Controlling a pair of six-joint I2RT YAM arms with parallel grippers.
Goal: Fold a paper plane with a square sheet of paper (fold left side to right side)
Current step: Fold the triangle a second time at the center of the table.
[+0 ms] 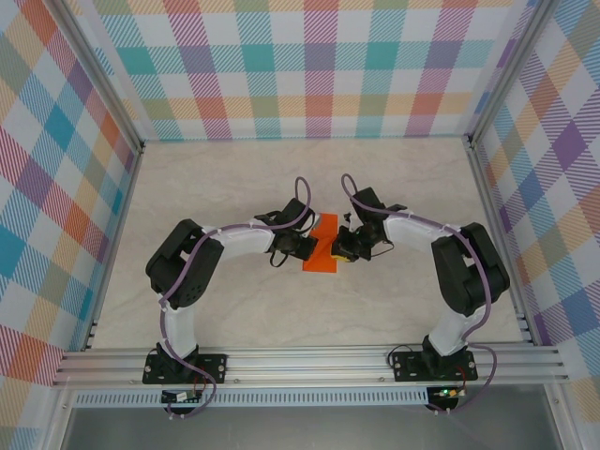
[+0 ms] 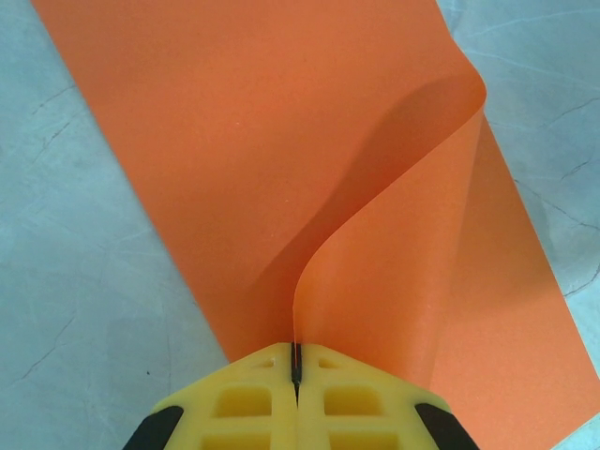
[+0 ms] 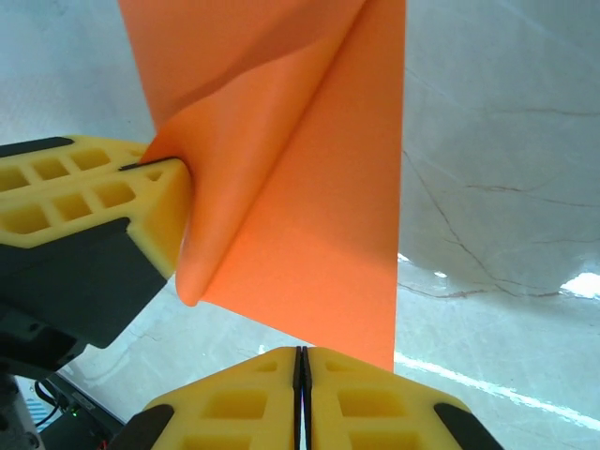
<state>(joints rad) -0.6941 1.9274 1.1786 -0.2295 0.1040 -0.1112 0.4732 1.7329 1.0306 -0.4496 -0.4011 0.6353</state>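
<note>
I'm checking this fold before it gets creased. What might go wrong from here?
1. The left tool pinches the square sheet of paper only at its very edge, so it may slip out or tear.
2. The lifted part bows loosely, uncreased; pressed down like this, the fold may land crooked.
3. The right tool is slightly open by the sheet's lower edge; whether it grips is unclear, so the sheet may shift.

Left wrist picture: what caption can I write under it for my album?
The left gripper pinches one edge of the orange paper sheet, which curls up off the table.
</note>
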